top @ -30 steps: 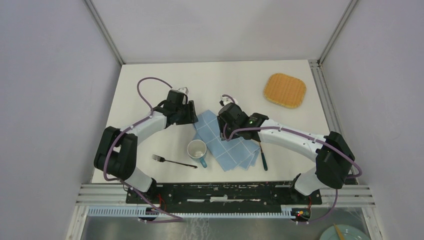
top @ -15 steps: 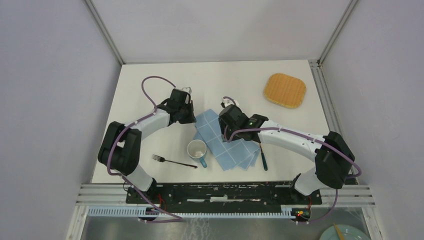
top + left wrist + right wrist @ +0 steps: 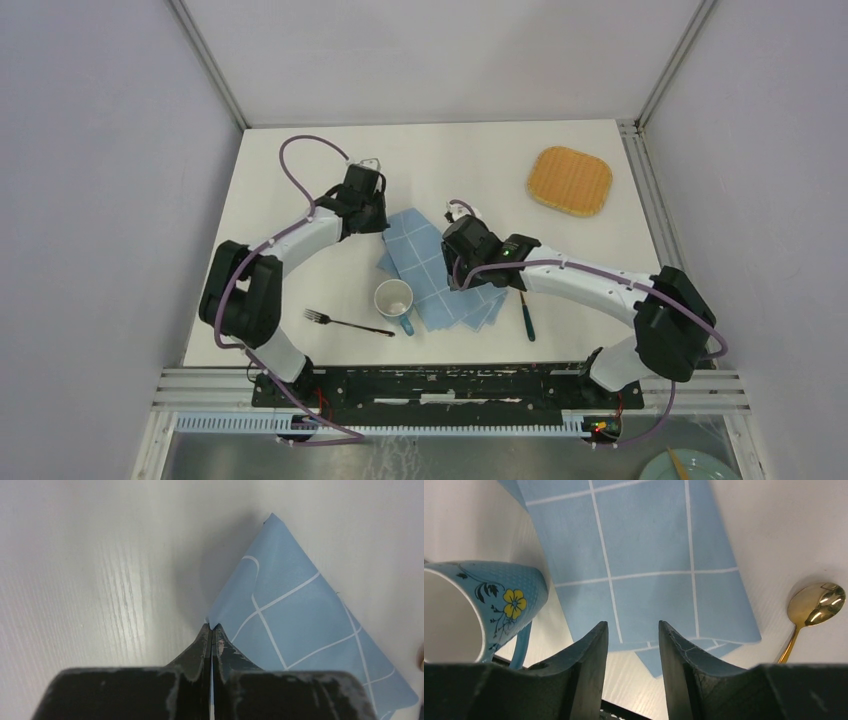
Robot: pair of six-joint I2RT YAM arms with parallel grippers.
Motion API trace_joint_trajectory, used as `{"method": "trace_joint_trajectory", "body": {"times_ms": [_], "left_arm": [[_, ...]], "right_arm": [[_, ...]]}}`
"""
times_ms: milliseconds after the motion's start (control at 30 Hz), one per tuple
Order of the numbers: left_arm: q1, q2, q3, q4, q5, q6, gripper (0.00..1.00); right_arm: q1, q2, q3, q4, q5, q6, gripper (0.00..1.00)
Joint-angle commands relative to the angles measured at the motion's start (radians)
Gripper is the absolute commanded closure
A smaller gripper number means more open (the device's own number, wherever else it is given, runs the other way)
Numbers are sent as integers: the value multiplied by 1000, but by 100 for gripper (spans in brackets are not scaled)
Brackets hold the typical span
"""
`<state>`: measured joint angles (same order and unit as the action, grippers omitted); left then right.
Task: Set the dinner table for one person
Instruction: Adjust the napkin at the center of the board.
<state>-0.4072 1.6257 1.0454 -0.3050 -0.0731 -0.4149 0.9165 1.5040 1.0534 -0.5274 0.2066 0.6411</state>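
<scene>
On the white dinner table [image 3: 470, 160] lies a blue checked cloth [image 3: 435, 275], partly folded. My left gripper [image 3: 378, 222] is at its far left corner. In the left wrist view the left gripper [image 3: 212, 628] is shut, pinching the edge of the cloth [image 3: 300, 645], which lifts a little there. My right gripper [image 3: 468, 268] hovers over the cloth's middle. In the right wrist view the right gripper [image 3: 633, 627] stands open above the cloth [image 3: 649, 555] with nothing between its fingers.
A blue flowered mug [image 3: 394, 300] stands at the cloth's near left edge, with a fork [image 3: 348, 323] left of it. A gold spoon [image 3: 816, 600] with a dark handle [image 3: 525, 315] lies right of the cloth. A woven mat [image 3: 569, 180] sits far right.
The left gripper has shut on the cloth's corner and drawn back toward the far left, dragging the cloth slightly left. The right gripper has shifted a little nearer over the cloth.
</scene>
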Motion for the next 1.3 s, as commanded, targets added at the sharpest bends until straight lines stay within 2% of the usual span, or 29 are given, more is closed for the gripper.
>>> {"method": "trace_joint_trajectory", "body": {"times_ms": [0, 267, 633, 800, 1267], "left_arm": [[2, 32, 87, 20, -36, 0, 98], [3, 111, 159, 32, -31, -23, 98], [4, 227, 314, 7, -41, -29, 98], [3, 261, 342, 15, -26, -37, 98], [2, 267, 346, 11, -31, -27, 98]], "right_arm": [[8, -66, -55, 39, -58, -16, 53], [10, -110, -111, 33, -31, -16, 54], [30, -113, -163, 77, -98, -48, 54], [42, -87, -179, 86, -64, -51, 54], [63, 4, -158, 145, -114, -48, 56]]}}
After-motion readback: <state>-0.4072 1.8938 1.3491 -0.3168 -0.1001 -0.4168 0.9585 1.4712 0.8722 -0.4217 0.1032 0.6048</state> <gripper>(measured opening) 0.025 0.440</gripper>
